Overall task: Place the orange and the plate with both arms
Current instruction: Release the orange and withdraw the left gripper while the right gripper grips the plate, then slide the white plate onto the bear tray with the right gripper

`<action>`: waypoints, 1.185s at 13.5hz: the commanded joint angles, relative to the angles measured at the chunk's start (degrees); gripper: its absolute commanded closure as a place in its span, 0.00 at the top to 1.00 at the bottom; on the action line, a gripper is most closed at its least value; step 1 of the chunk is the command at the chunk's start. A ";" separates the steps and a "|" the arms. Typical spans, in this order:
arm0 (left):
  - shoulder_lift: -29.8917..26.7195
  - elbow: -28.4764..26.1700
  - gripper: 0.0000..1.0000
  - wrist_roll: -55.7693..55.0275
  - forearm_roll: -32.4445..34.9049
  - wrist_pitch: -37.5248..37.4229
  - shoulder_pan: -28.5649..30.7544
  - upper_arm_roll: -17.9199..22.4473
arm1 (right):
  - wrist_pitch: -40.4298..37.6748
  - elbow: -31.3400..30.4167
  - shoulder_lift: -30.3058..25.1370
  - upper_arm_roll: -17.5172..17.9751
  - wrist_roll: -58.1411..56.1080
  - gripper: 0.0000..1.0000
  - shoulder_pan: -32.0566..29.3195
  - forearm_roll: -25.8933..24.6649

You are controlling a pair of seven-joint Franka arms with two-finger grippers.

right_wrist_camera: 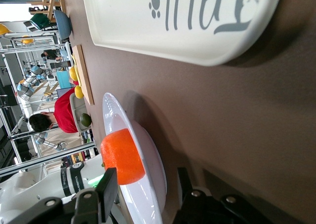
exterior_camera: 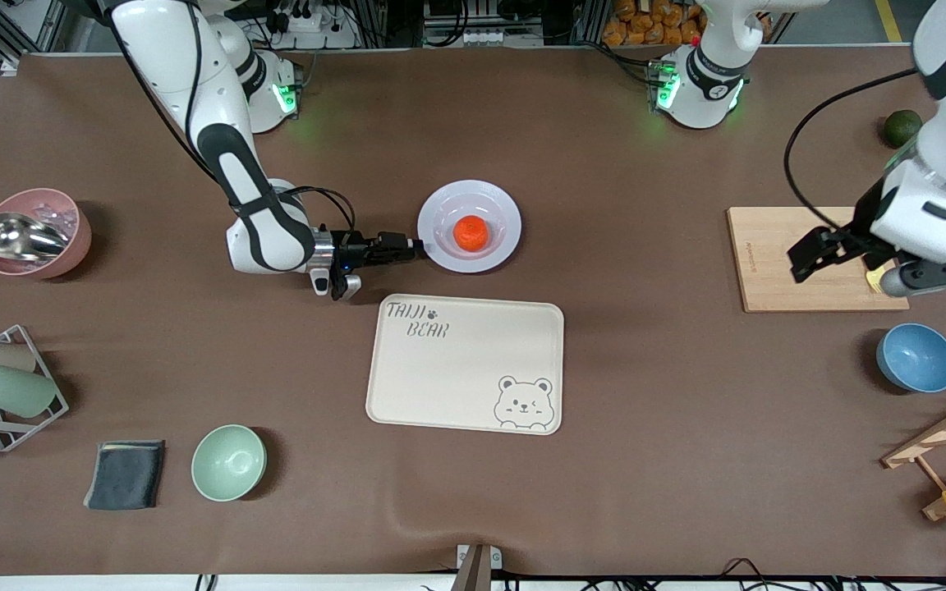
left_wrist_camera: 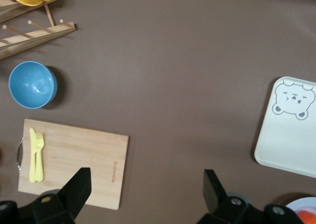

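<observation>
The tray (exterior_camera: 465,364) lies mid-table, apparently the destination; the plate (exterior_camera: 444,250) sits just beside its edge toward the robots' bases, carrying the orange (exterior_camera: 471,232); the right gripper (exterior_camera: 412,246) straddles the plate's rim, jaws not yet clamped; the left gripper (left_wrist_camera: 146,184) waits open over the cutting board (exterior_camera: 756,254).

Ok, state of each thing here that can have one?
orange: resting on the plate
plate: flat on the table, rim between the right hand's fingers
right hand: at the plate's rim, fingers astride it
left hand: open, over the cutting board
tray: empty
</observation>
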 commanded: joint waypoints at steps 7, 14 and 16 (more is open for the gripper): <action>-3.96 -3.06 1.00 1.85 -1.66 -2.46 -0.83 1.57 | 1.08 -1.76 -0.62 -0.27 -1.51 0.11 3.66 6.52; -4.04 -2.44 1.00 2.55 -1.22 -2.46 -0.57 1.39 | -1.29 -1.76 -3.52 -0.19 0.42 0.00 1.81 6.69; -4.31 -2.35 1.00 2.82 -1.57 -2.46 -0.31 1.39 | -1.38 -2.02 -5.10 -0.19 1.30 0.00 1.28 8.44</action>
